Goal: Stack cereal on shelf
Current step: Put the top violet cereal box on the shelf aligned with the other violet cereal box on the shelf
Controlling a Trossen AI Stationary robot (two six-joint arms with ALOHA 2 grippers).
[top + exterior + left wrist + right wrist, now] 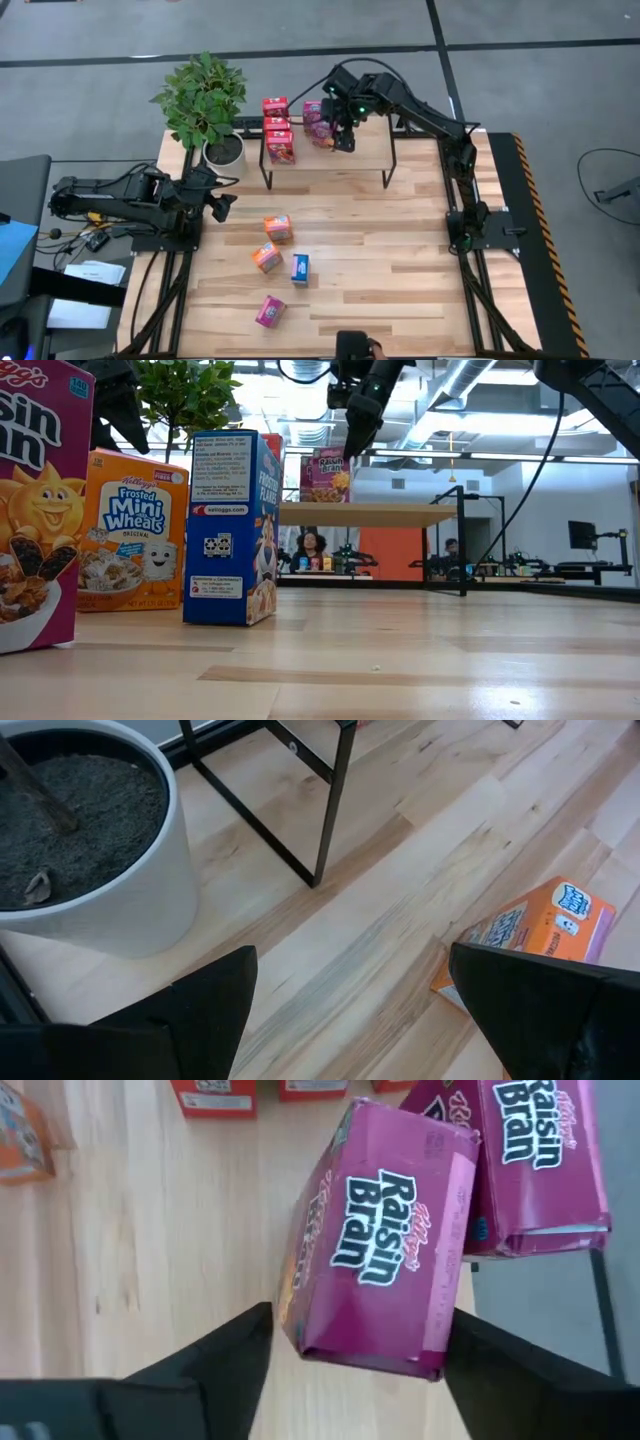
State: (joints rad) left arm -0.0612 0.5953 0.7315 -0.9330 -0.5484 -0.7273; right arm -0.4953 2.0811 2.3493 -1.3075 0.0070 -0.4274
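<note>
High view: the right claw (343, 140), fingers spread, is seen releasing a Raisin Bran box (322, 134) on the shelf (370, 140) at twelve o'clock; retreat is judged next.

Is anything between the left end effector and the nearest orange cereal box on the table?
Nothing visible. The left end effector is open beside the plant pot, and only bare tabletop lies between it and the orange cereal box.
</note>
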